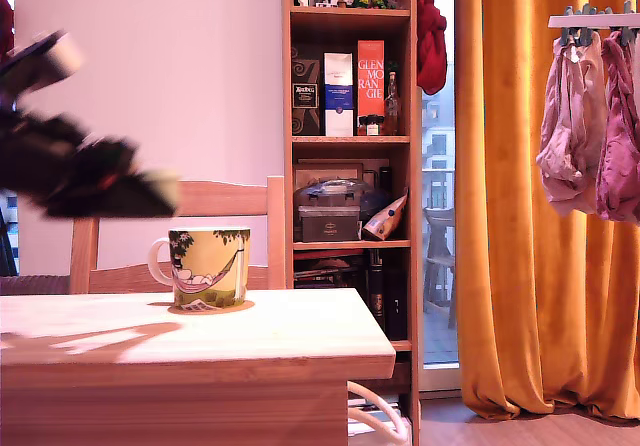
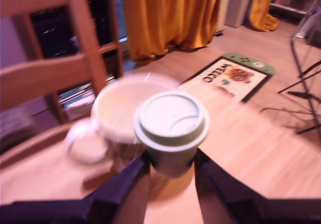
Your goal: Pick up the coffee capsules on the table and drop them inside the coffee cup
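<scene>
In the wrist view my gripper (image 2: 170,164) is shut on a coffee capsule (image 2: 171,127), a tapered cup with a wide flat pale rim, held upright between the dark fingers (image 2: 125,181). The coffee cup (image 2: 118,108), blurred, shows its open mouth and white handle just behind the capsule. In the exterior view the coffee cup (image 1: 208,266) stands on the table (image 1: 200,344) with its yellow-green print. The gripper (image 1: 150,194) is a dark blur in the air to the cup's upper left in that view. The capsule is a pale blur at the gripper's tip there.
A slatted wooden chair (image 1: 230,201) stands right behind the table and cup. Beyond it are a tall bookshelf (image 1: 350,116), orange curtains (image 1: 530,216) and hanging laundry (image 1: 590,136). A doormat (image 2: 228,78) lies on the wooden floor past the table's edge.
</scene>
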